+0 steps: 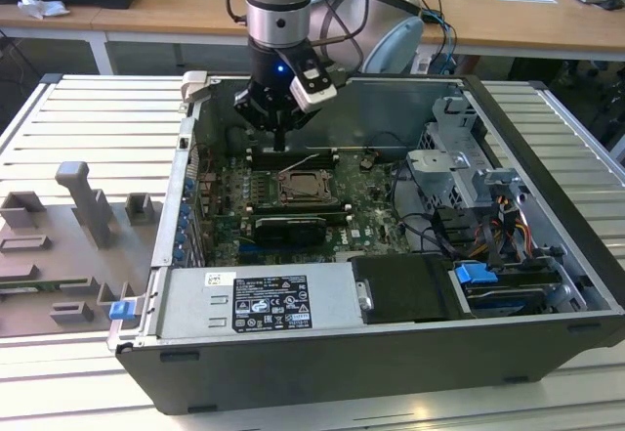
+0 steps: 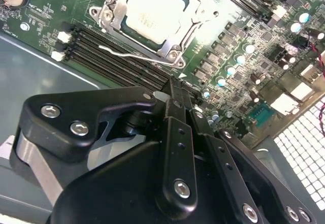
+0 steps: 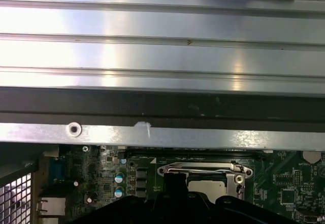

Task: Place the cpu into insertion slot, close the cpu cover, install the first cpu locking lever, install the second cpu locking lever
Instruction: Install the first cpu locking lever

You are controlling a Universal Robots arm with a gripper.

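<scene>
The cpu [image 2: 152,13], dull silver-beige, lies in the insertion slot [image 1: 308,189] on the green board. The silvery cpu cover [image 2: 197,23] is down around it, so the chip shows through the cover's window. A thin wire locking lever [image 2: 133,56] sticks up at a slant from the slot's corner next to the memory slots. My gripper [image 2: 172,84] is shut with nothing in it. In the exterior view the gripper [image 1: 280,144] hangs just above the board, behind the slot. The first wrist view shows the cpu [image 3: 205,186] inside the cover frame [image 3: 203,169].
Long black memory slots [image 2: 117,56] run between gripper and socket. A black expansion card [image 1: 291,228] lies in front of the socket, and the power supply [image 1: 264,299] in front of that. The drive cage [image 1: 459,157] and cables stand at the exterior view's right. The case wall [image 3: 162,107] is close behind.
</scene>
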